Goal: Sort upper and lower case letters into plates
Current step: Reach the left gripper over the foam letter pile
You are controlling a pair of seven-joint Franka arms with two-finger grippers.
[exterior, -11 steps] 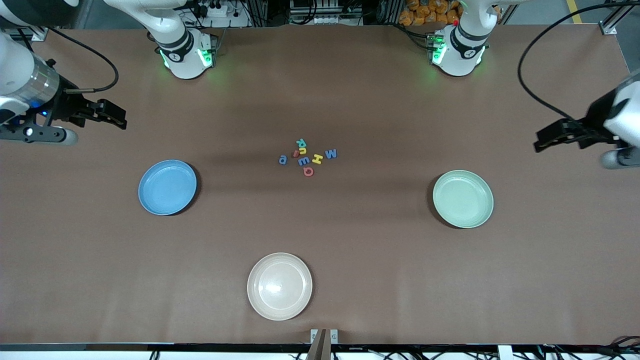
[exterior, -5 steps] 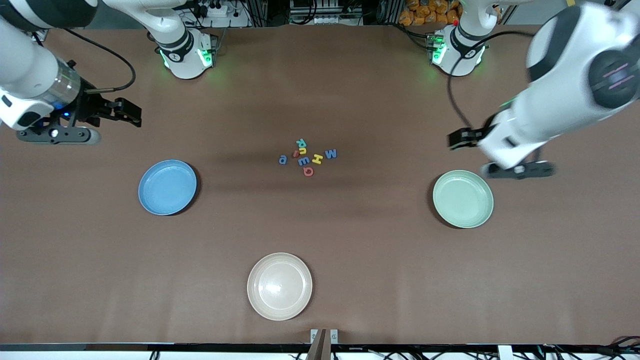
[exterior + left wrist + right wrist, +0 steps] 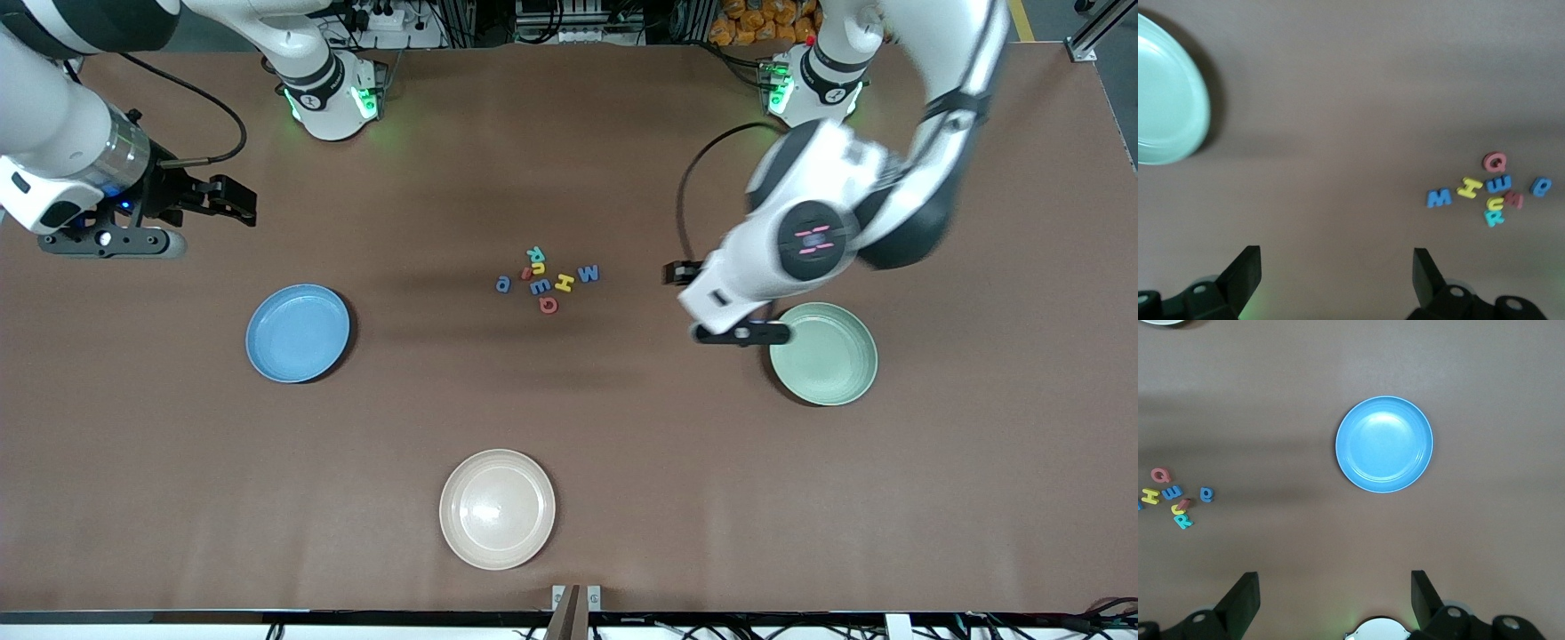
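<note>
Three plates (image 3: 298, 333) on brown table (image 3: 622, 462); letters (image 3: 547, 277) mid-table; left pincer (image 3: 1337, 273), right pincer (image 3: 1335, 597) both released.

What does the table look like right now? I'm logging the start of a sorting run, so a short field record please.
letters: small flat toy letters in red, blue, yellow and teal, clustered mid-table, none in a plate
light blue round plate: empty, toward the right arm's end
pale mint green round plate: empty, toward the left arm's end
cream round plate: empty, nearest the front camera
left gripper: open, over bare table between the mint plate and the letters
right gripper: open, holding nothing, at its own end of the table
</note>
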